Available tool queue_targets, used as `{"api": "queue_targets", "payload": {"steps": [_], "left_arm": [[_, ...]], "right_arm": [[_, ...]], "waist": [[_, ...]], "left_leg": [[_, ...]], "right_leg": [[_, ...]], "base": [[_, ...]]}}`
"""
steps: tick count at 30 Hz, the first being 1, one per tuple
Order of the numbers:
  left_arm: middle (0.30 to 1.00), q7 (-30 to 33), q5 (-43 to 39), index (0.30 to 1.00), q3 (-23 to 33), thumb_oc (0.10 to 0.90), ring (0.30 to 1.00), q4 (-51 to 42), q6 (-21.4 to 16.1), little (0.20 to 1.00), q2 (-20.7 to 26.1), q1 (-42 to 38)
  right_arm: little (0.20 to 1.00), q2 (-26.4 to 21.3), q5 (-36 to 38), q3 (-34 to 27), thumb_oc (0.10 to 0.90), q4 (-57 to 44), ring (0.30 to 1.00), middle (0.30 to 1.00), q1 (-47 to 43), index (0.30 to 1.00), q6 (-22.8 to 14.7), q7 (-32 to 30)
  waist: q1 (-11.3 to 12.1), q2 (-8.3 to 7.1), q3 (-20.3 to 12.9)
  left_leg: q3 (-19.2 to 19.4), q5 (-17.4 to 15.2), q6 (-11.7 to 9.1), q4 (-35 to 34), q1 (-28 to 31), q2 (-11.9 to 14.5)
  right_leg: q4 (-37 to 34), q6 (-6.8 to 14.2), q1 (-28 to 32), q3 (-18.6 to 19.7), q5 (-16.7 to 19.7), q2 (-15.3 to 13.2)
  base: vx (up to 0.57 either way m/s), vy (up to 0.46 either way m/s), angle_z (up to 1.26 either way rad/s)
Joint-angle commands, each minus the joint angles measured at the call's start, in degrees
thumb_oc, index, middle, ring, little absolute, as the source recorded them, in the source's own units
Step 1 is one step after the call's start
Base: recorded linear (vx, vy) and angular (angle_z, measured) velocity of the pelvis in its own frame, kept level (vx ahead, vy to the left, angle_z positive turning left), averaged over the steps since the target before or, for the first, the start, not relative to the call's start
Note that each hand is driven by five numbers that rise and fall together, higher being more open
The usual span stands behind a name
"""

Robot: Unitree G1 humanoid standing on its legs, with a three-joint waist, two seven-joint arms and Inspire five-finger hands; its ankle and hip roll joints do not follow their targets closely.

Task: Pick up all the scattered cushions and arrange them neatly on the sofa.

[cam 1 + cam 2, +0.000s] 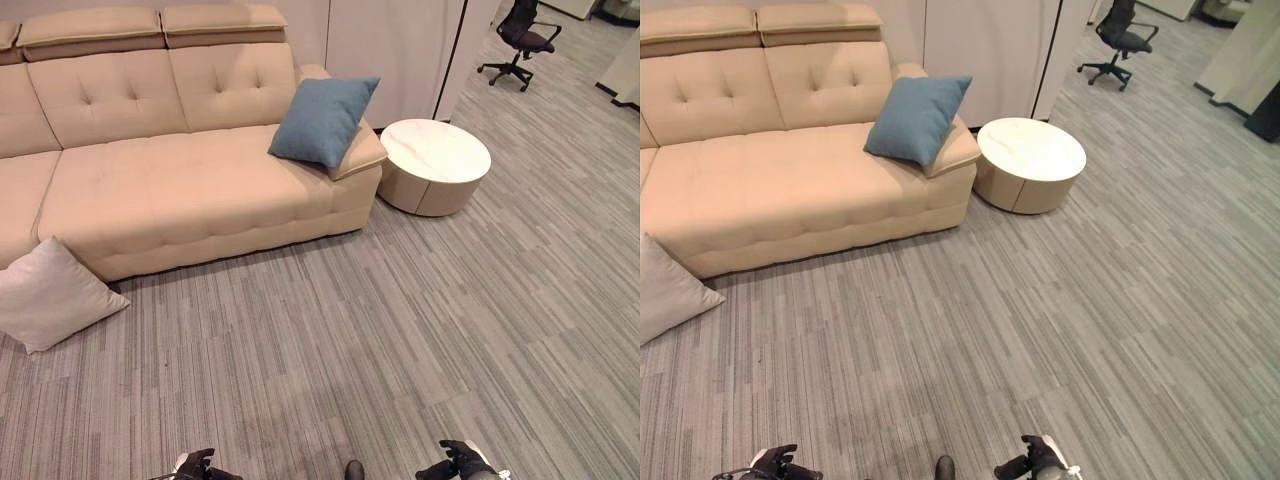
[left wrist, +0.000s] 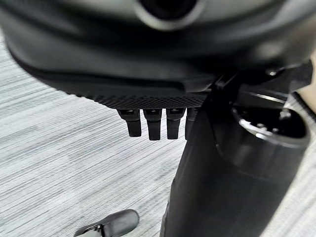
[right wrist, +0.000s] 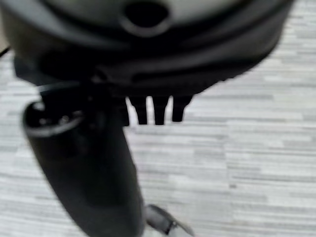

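While both hands hang low at the near edge of the head views, the cushions lie well ahead of them. A blue cushion point(image 1: 323, 120) leans tilted against the right armrest of the beige sofa point(image 1: 180, 190), at about one o'clock on the seat, with one corner reaching over the armrest top. A white cushion point(image 1: 50, 295) sits on the grey carpet point(image 1: 400, 330) at about nine o'clock, propped against the sofa's front lower edge, well apart from the blue one.

At seven o'clock the left hand point(image 1: 195, 466) shows at the bottom edge; in its wrist view the fingers point(image 2: 153, 126) point straight down in a row over bare carpet, spread loosely and holding nothing. At five o'clock the right hand point(image 1: 462, 462) sits likewise; its wrist view shows its fingers point(image 3: 159, 111) straight, relaxed and empty above the carpet.

Just beside the sofa's right end, at two o'clock, stands a round white table point(image 1: 435, 160). Farther back, near the one o'clock corner, is a black office chair point(image 1: 522, 40).
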Motion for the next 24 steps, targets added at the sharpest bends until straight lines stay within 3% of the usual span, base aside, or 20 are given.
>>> {"api": "queue_targets", "payload": {"steps": [1,16,24], "left_arm": [[0.9,0.9,-0.3,0.9,0.7,0.8,0.9,0.7,-1.4,0.9,0.6,-1.7],[0.9,0.9,0.4,0.9,-0.1,0.8,0.9,1.9,-1.0,0.9,0.5,-1.4],[0.9,1.0,1.0,0.9,-1.7,0.8,0.9,1.3,-0.9,0.9,0.4,-2.8]], "right_arm": [[0.9,-2.9,0.6,0.1,0.8,1.2,0.9,0.9,-2.2,0.9,-0.6,-1.4],[0.9,-3.1,0.7,-0.3,0.8,1.9,0.9,0.9,-1.2,0.9,-0.5,-1.7],[0.9,-3.4,1.1,-0.3,0.8,1.4,0.9,0.9,-0.9,0.9,-0.8,-2.0]], "waist": [[-0.3,0.09,0.1],[-0.8,0.53,0.1],[-2.0,0.44,1.4]], "left_leg": [[-1.9,0.5,-0.6,0.7,-0.5,-1.2],[-1.7,0.6,-0.9,1.1,0.1,-0.3],[-0.5,0.3,-1.1,6.9,-2.1,0.9]], "right_leg": [[0.8,1.1,1.3,2.3,-1.6,1.5],[1.0,0.5,1.3,2.4,-1.9,2.2],[2.7,0.0,0.3,3.0,-1.8,2.7]], "base": [[0.0,0.0,0.0],[0.03,-0.021,0.0],[0.05,-0.069,0.07]]}}
